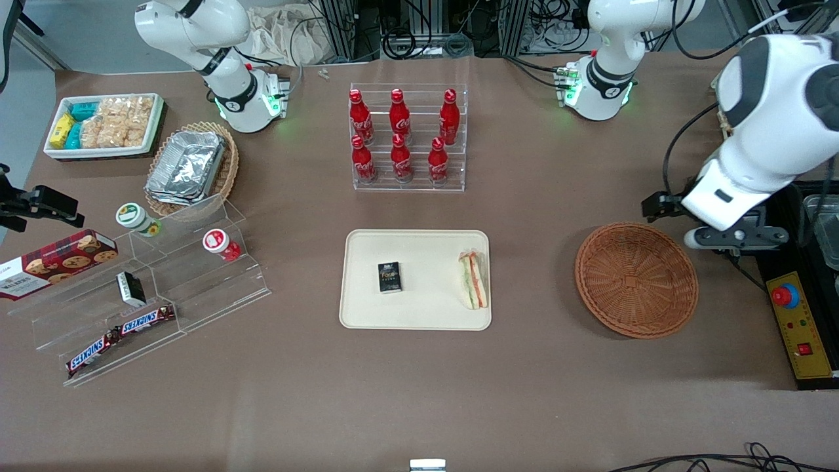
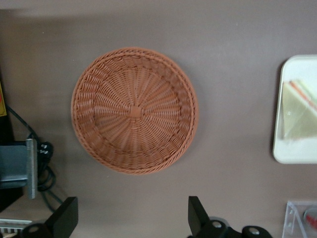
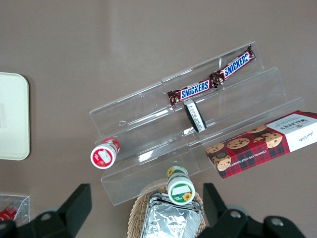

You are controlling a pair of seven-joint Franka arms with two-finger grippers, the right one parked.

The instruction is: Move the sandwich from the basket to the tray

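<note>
The pincer (image 2: 130, 218) is held open and empty above the tabletop (image 1: 537, 393), at the right of the front frame beside the basket (image 1: 636, 280). The sandwich (image 1: 473, 280) is seen lying on the tray (image 1: 367, 314) at frame centre, next to a small black box (image 1: 389, 276).

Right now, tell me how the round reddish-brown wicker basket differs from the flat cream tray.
The round reddish-brown wicker basket is woven and empty; the flat cream tray is smooth, rectangular, and holds the wrapped triangular sandwich and a small black box. Only the basket lies below the open gripper. Both rest on the brown table.
</note>
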